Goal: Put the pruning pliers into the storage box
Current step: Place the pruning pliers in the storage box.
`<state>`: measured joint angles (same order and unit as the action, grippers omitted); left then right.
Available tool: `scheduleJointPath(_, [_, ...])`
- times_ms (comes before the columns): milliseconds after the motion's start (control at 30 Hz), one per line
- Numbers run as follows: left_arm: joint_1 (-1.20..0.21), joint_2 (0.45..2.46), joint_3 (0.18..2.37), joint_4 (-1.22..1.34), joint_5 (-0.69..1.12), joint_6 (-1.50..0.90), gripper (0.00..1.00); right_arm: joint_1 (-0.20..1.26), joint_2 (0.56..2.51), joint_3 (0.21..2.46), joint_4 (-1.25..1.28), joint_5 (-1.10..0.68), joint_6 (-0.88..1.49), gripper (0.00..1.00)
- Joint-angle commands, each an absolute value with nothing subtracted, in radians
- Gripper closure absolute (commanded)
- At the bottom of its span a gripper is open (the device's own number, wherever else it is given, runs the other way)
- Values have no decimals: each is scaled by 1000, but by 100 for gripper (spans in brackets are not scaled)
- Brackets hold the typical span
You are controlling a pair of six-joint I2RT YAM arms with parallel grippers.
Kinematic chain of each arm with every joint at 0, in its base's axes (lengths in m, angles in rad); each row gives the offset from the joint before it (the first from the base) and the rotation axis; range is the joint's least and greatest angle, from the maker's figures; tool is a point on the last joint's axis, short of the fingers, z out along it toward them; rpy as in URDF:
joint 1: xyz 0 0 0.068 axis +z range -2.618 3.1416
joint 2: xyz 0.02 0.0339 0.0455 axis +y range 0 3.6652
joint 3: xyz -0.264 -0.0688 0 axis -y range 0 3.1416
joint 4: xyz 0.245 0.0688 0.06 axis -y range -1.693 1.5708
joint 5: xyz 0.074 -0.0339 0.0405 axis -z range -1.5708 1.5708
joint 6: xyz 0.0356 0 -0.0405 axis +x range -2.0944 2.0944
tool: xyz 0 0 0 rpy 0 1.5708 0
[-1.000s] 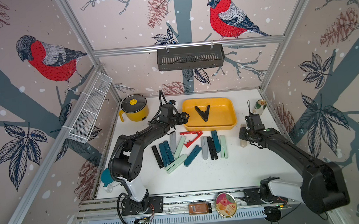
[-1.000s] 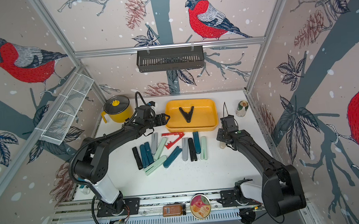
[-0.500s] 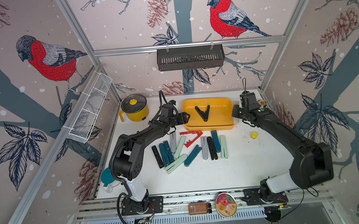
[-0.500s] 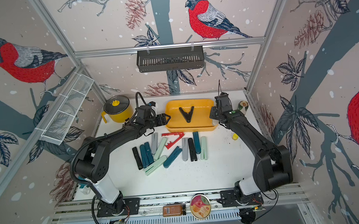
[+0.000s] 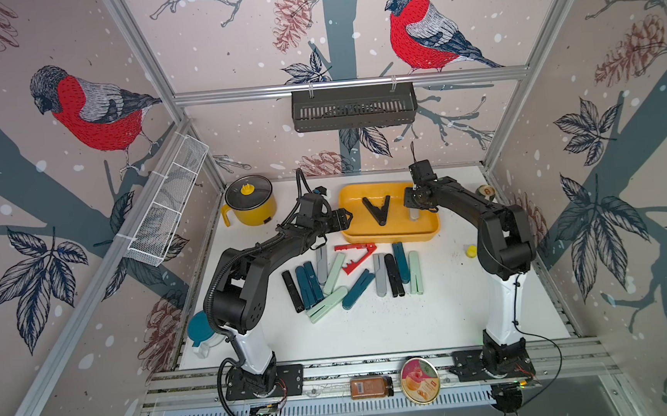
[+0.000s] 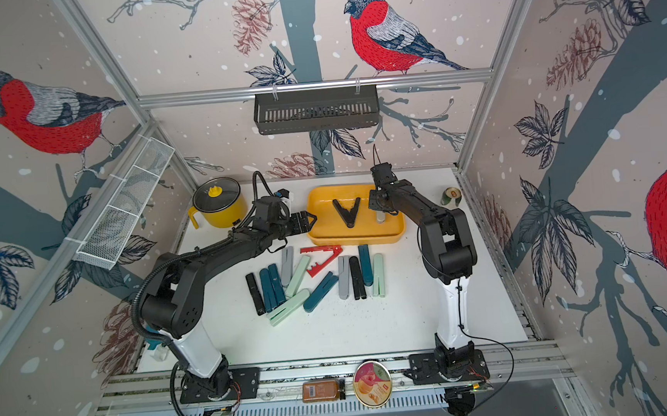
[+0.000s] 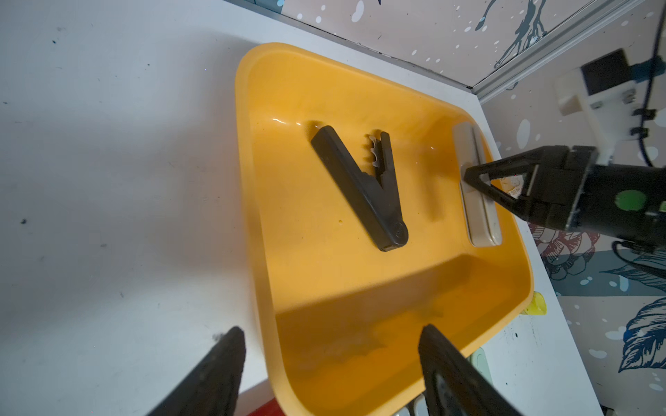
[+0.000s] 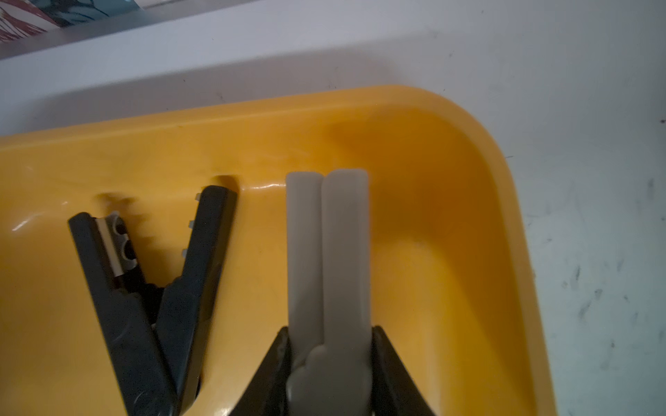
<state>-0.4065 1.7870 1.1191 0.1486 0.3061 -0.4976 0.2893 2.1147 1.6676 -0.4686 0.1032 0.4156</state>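
In the yellow storage box (image 8: 468,173), the right hand (image 8: 329,331) grasps the beige pruning pliers (image 8: 328,252).
Pivot end between its fingers, black pliers (image 8: 126,324) (spread in a V) just beside; left hand (image 7: 331,329) released at the rim.

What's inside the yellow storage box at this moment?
Inside the storage box: black pliers spread in a V, and closed beige pliers beside them, clamped by the right gripper. The gripper hides part of the floor beneath it.
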Motion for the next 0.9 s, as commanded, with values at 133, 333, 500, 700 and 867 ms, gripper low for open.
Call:
scheduleJointPath(133, [-397,1796,1130,155,305,-488,23,292,2200,1694,-508,127,393,50])
scheduleJointPath(333, [-394,1798,1129,150,305,-490,23,293,2233,1692,-507,122,395,43])
scheduleJointPath(500, [-394,1799,1127,150,304,-491,23,291,2235,1688,-501,121,395,53])
scheduleJointPath(700, [-393,1799,1127,149,305,-493,24,290,2216,1680,-484,145,400,87])
scheduleJointPath(867, [-394,1800,1129,150,308,-495,23,286,2221,1685,-486,163,403,89])
